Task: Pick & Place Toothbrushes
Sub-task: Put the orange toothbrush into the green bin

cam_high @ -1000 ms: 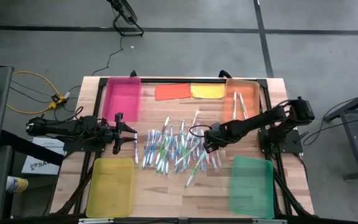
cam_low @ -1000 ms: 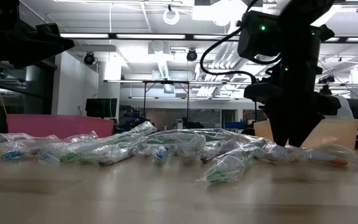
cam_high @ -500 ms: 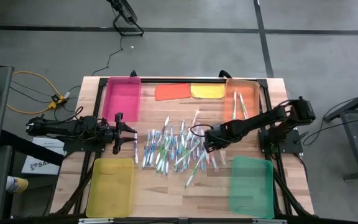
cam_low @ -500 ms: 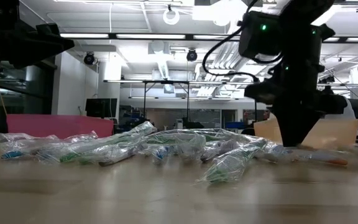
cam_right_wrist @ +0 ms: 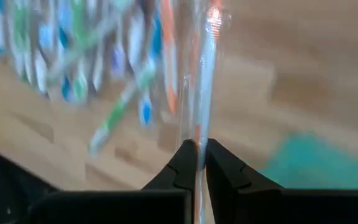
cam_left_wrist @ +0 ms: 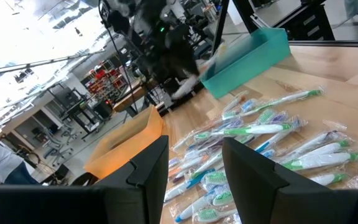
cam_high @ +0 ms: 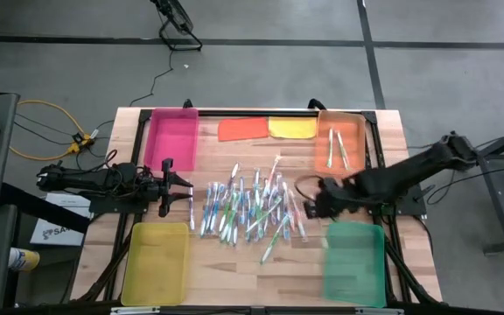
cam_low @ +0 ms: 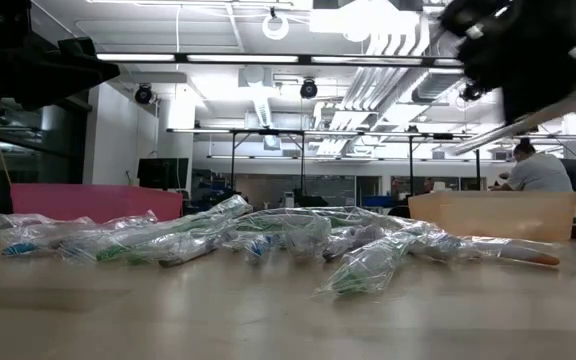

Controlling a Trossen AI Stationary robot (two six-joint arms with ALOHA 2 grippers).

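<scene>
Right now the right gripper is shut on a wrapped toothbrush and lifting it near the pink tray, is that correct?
Not quite: the right gripper is shut on a wrapped toothbrush, but beside the green tray, not the pink one. The high view shows this.

A grey concrete floor (cam_high: pixel 261 74) with dark seams surrounds the wooden surface (cam_high: pixel 234 262). Beyond it, long ceiling lights (cam_low: pixel 208 57), exposed ducts (cam_low: pixel 398 60) and metal frames (cam_low: pixel 268 150) fill an open workshop.
</scene>
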